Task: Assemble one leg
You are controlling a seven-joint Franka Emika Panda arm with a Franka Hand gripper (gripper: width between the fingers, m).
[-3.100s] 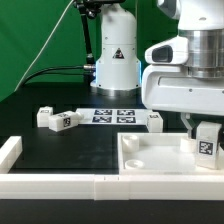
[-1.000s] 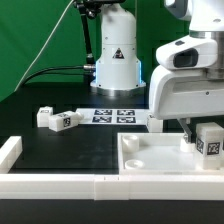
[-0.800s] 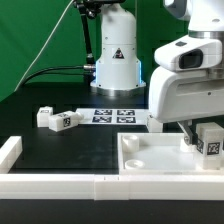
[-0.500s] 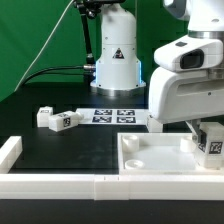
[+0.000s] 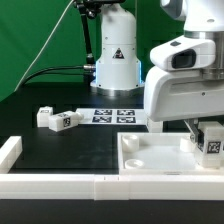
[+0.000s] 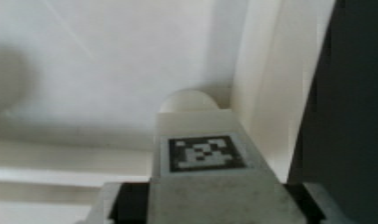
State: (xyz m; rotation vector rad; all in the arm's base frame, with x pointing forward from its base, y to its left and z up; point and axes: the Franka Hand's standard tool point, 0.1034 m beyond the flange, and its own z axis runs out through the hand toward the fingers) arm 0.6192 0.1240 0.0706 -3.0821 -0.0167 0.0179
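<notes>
My gripper (image 5: 207,132) is shut on a leg (image 5: 210,143), a small white block with a black-and-white tag. It holds the leg upright over the near right corner of the large white square panel (image 5: 160,160). In the wrist view the leg (image 6: 207,150) stands between my fingers (image 6: 125,202), its far end at a round corner socket (image 6: 191,100) of the panel (image 6: 97,90). Whether the leg touches the socket I cannot tell. Two more tagged legs (image 5: 57,119) lie on the black table at the exterior view's left.
The marker board (image 5: 112,115) lies at the foot of the robot base (image 5: 116,55). Another white block (image 5: 155,121) sits behind the panel. A long white rail (image 5: 60,186) runs along the front, with a white piece (image 5: 8,152) at its left end.
My gripper with the leg has turned in place over the panel's corner. The other parts have not moved.
</notes>
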